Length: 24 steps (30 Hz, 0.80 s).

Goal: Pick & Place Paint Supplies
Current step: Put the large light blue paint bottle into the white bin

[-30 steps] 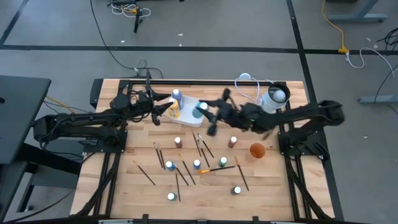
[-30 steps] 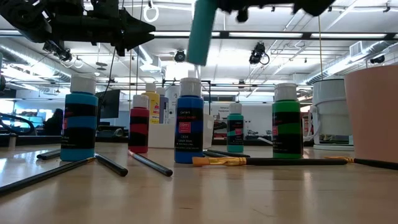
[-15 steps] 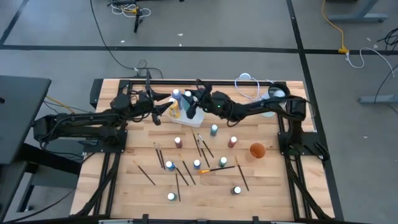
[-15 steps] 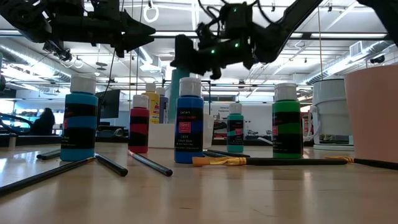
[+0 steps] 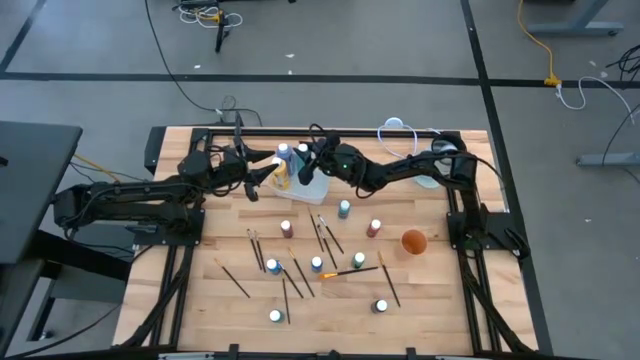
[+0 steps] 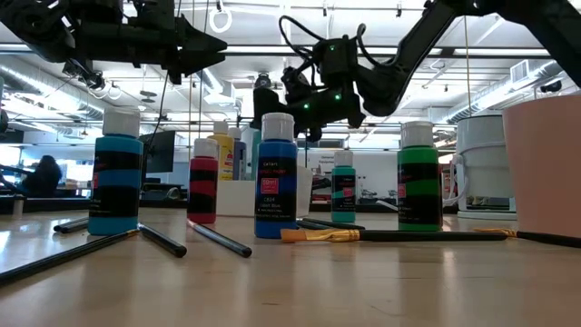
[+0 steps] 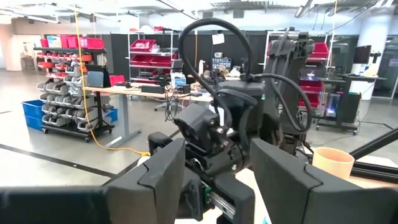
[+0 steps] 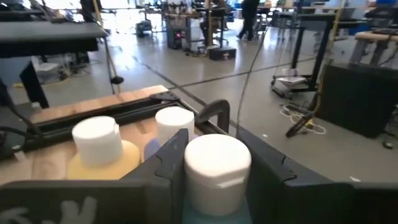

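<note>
Right gripper point(image 8: 214, 168) clamps teal bottle point(image 8: 216, 163) by cap over white tray point(image 5: 312, 187); light, rigid, slick plastic. Left gripper point(image 5: 262, 178) beside tray, fingers spread, empty.

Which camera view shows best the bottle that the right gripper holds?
The right wrist view: the bottle is low in the middle, white cap between the right gripper's fingers. The high view shows only a little of it at the gripper over the white tray; the low view hides it behind the blue bottle.

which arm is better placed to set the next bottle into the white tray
The right one, probably. The right gripper is over the white tray with a white-capped bottle between its fingers. The left gripper hovers beside the tray, apparently holding nothing.
</note>
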Motion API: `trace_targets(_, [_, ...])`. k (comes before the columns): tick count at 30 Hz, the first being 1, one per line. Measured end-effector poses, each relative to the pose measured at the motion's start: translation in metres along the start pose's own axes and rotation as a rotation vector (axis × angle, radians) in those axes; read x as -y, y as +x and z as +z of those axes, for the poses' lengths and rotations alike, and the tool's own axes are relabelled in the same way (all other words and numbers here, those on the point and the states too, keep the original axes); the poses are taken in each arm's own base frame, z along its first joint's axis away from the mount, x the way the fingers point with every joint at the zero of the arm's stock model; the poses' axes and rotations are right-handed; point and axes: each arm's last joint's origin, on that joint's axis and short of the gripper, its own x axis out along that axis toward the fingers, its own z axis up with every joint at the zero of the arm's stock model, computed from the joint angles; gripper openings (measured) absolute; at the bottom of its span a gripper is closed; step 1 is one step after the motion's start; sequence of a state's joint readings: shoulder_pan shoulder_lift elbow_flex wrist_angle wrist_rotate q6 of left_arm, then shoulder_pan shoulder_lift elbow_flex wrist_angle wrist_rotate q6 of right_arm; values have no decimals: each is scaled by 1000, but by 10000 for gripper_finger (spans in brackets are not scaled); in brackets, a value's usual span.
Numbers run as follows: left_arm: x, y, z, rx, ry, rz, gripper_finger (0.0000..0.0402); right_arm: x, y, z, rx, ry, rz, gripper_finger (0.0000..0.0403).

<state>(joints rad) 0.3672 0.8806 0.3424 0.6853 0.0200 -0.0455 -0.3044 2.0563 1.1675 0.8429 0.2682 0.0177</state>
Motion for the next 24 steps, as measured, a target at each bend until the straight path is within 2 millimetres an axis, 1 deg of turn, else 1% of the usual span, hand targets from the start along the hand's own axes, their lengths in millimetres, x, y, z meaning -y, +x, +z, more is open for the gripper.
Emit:
trace_targets(4, [0, 0, 0, 1, 0, 0, 193, 3, 1, 0, -5, 25, 43, 117])
trace_targets(10, [0, 0, 1, 11, 0, 0, 193, 2, 1, -5, -51, 31, 47, 118])
trace_targets(15, [0, 0, 2, 20, 0, -1, 193, 2, 3, -2, -44, 67, 47, 118])
trace_targets(20, [0, 0, 2, 25, 0, -1, 193, 0, 16, 9, -70, 65, 42, 118])
trace_targets(24, [0, 0, 2, 24, 0, -1, 193, -2, 26, 1, -129, 75, 23, 118])
